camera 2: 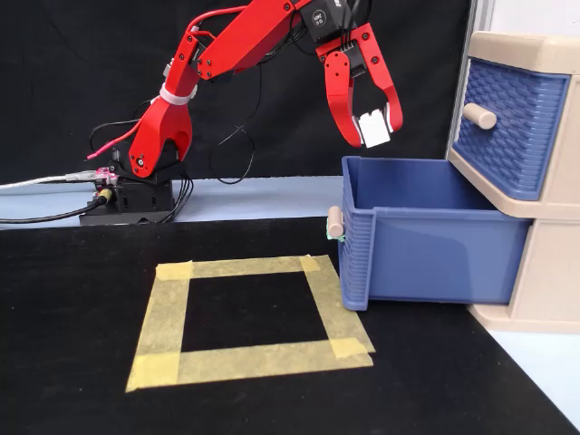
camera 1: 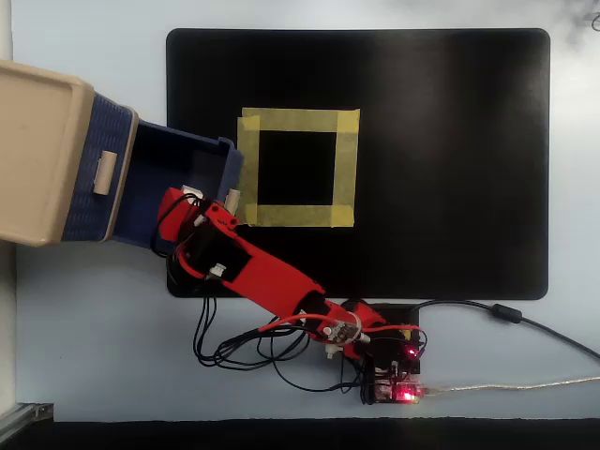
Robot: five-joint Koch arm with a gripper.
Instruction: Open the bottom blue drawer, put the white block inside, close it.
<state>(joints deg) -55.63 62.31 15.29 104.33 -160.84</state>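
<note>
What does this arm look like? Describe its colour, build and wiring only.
The arm is bright red plastic with black motor blocks at the joints. Two curved, tapering jaws form the gripper. Black and red cables trail to a black base with lit red lights.

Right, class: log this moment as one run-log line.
bottom blue drawer: open | white block: held in pincer above drawer | next: release
</note>
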